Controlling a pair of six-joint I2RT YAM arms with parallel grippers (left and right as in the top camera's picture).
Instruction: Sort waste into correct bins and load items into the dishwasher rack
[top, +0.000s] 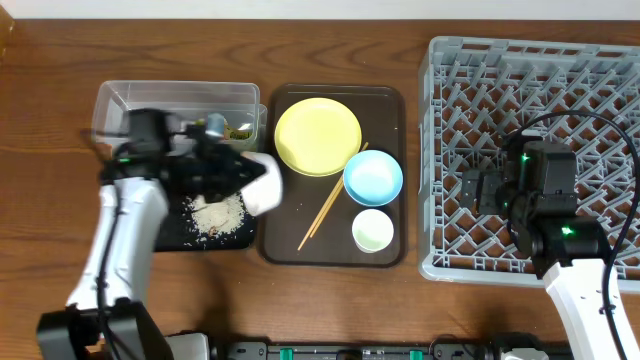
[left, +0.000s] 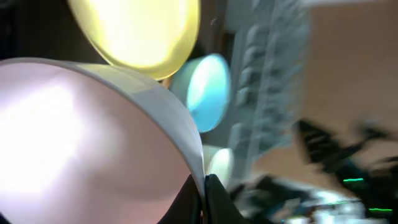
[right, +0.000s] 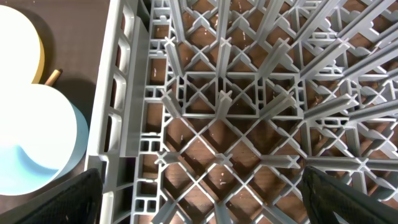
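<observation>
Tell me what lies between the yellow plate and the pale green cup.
In the overhead view, the light blue bowl and the chopsticks lie between plate and cup.

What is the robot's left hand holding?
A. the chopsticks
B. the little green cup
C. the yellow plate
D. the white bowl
D: the left gripper is shut on the white bowl at its rim, while the yellow plate, chopsticks and green cup lie on the brown tray.

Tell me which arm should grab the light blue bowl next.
Right arm, probably: the right fingers stand open over the dishwasher rack, near the light blue bowl, while the left fingers are shut on the white bowl.
</observation>
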